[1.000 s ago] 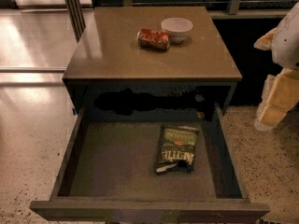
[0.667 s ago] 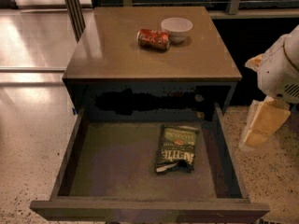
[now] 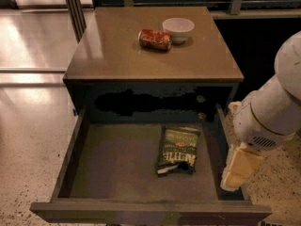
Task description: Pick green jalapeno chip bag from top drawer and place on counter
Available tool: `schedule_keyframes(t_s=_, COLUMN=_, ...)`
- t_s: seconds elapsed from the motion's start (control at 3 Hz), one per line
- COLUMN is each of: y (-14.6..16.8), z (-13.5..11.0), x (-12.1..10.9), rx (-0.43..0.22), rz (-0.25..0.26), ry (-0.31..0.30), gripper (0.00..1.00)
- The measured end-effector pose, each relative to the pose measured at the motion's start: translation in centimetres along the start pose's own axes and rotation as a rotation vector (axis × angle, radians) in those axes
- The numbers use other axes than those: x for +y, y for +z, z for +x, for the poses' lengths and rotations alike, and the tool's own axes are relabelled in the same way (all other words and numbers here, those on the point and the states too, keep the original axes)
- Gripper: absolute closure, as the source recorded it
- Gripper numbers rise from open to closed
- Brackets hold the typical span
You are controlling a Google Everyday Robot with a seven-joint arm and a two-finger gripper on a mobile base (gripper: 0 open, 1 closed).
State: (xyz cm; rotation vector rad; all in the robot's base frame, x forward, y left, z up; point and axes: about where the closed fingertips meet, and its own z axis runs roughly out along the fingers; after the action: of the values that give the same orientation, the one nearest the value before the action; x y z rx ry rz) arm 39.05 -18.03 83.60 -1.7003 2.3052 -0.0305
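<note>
The green jalapeno chip bag (image 3: 177, 150) lies flat on the olive-brown bottom of the open top drawer (image 3: 117, 166), right of the middle. The brown counter (image 3: 117, 51) is the cabinet top behind the drawer. My arm comes in from the right. My gripper (image 3: 239, 167) hangs pale and cream-coloured over the drawer's right wall, to the right of the bag and apart from it, with nothing in it.
A crushed red can (image 3: 154, 39) and a small white bowl (image 3: 178, 28) stand on the back of the counter. Pale speckled floor (image 3: 28, 140) lies to the left. Dark railings and a shelf run behind the cabinet.
My arm has swung in from the right edge, moving left and down. The gripper now hangs over the drawer's right wall, closer to the bag. The bag, can and bowl have not moved.
</note>
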Motion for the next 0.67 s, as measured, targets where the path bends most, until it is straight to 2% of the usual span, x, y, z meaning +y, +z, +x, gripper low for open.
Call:
schedule_keyframes(t_s=0.33, y=0.0, z=0.0, x=0.0, rx=0.000, rz=0.000, ry=0.000, gripper=0.00)
schedule_keyframes(t_s=0.67, y=2.6, z=-0.7, x=-0.3, rx=-0.040, rz=-0.029, ry=-0.005, gripper=0.00)
